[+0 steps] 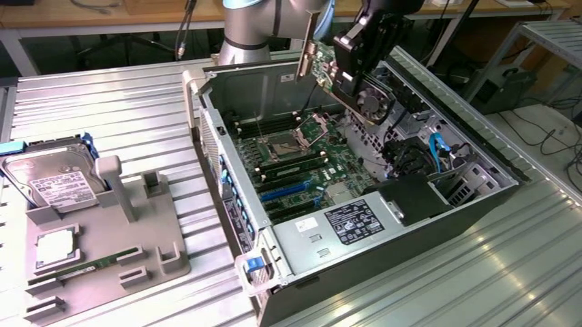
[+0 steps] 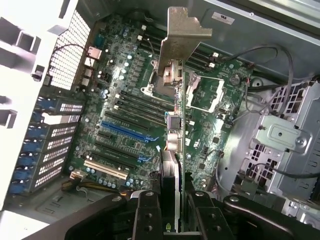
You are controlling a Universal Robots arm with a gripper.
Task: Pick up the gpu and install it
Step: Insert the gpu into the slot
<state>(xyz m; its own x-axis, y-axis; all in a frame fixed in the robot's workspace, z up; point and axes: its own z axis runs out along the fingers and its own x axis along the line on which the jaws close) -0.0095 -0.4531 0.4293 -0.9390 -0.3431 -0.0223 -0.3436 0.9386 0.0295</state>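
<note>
Tool [image 1: 356,78] is clamped on the gpu [image 1: 375,103], one finger each side of the card; wrist view shows the same grip [image 2: 172,202] with the gpu [image 2: 176,150] edge-on between the fingers [image 2: 147,212]. The card is held on edge, in the air over the far end of the open computer case [image 1: 468,136]. Fan cooler faces the exterior camera, and the silver end bracket [image 2: 182,35] sticks out away from my wrist. The gpu sits above the socket area of the motherboard [image 2: 125,100] and looks clear of it, not seated in anything. The blue slots [image 2: 125,131] on the board are bare, nearer than the card in the exterior view [image 1: 286,191]. Well apart on the exterior view's left, a grey fixture tray [image 1: 109,252] sits on the bench [image 1: 109,102] with the hard drive [image 1: 54,180] standing in it and a memory stick [image 1: 86,269] lying near its front edge.
</note>
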